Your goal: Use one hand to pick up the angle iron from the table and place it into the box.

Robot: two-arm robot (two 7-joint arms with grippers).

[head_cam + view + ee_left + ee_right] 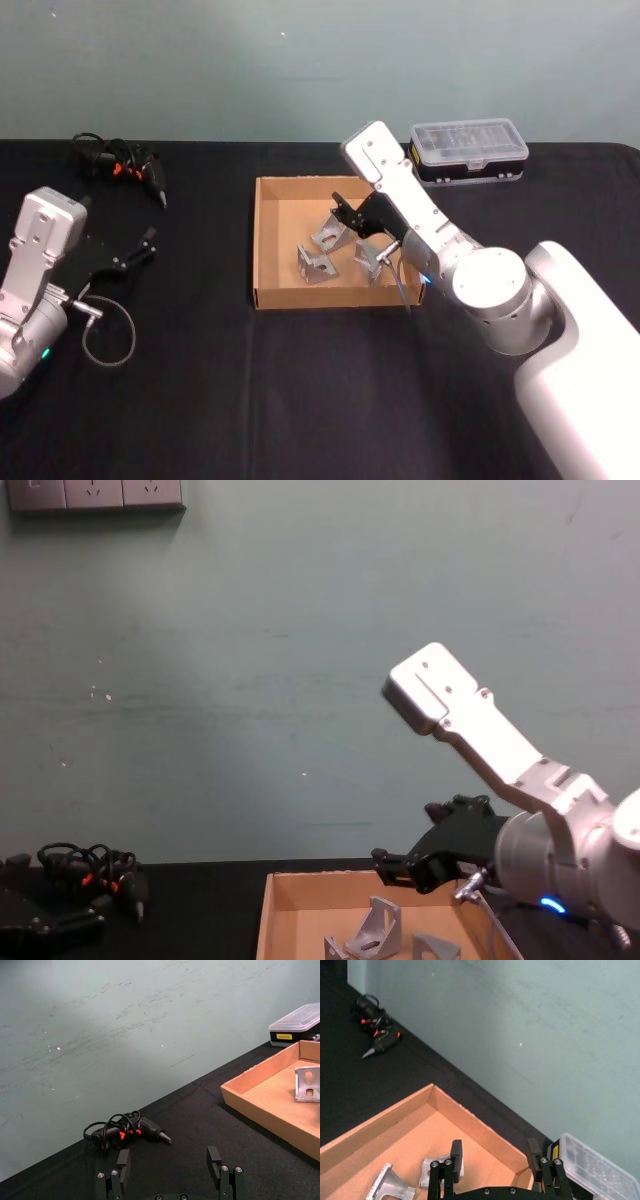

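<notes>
Here, starting at the table's (200,400) left edge, your left gripper (148,243) sits parked low over the cloth with its fingers spread and nothing between them; it looks idle, kept clear so the other arm can work alone. Toward the far left corner lies a black tool with orange marks and a coiled cable (125,165), well away from the job. At the middle of the table stands the cardboard box (262,240), and three angle irons already rest on its floor: one leaning upright (330,232), one nearer the front wall (316,266), one to the right (366,258). Your right gripper (343,211) hangs above the box's interior, jaws parted and empty, which suggests the piece has been let go. I see no angle iron left on the table. Beyond the box's far right corner, near the far edge, sits a small black case with a clear lid (468,150).
</notes>
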